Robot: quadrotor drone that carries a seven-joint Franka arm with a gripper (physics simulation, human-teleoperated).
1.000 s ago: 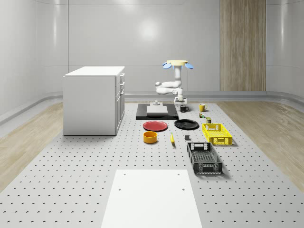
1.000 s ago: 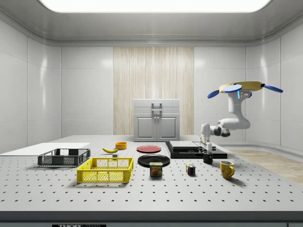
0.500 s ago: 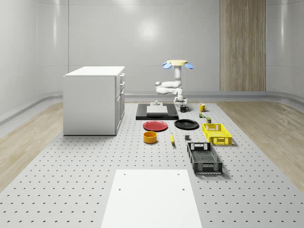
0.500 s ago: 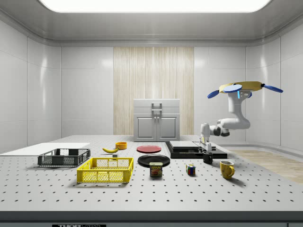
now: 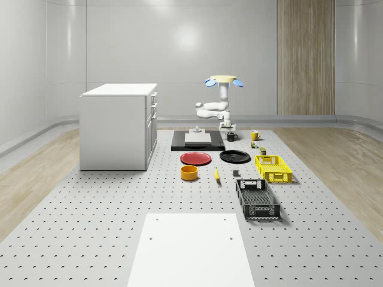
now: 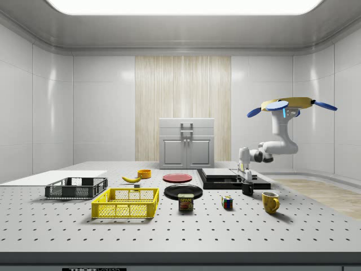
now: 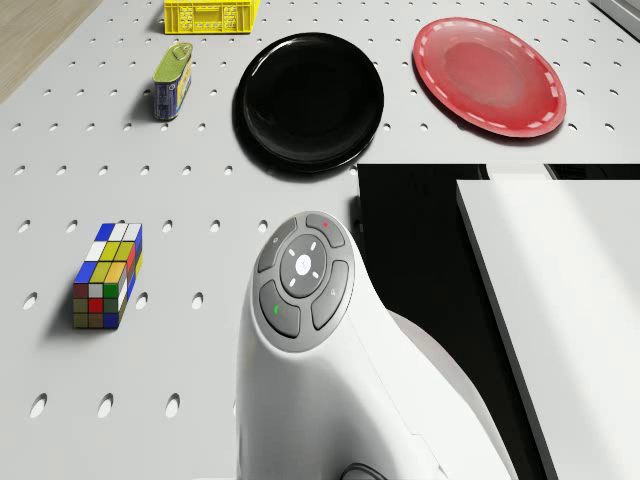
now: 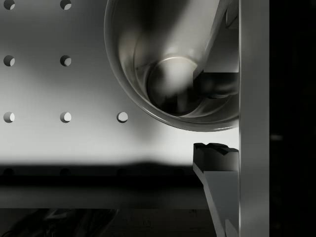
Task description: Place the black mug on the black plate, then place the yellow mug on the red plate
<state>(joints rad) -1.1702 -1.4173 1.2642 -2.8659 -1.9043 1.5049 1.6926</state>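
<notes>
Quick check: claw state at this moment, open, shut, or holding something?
Claw: fingers straddle the black mug wall, one inside, one outside; whether clamped cannot be told.

Bright overhead ceiling panel, soft short shadows, wall glare; wrist view dim, blurred.
</notes>
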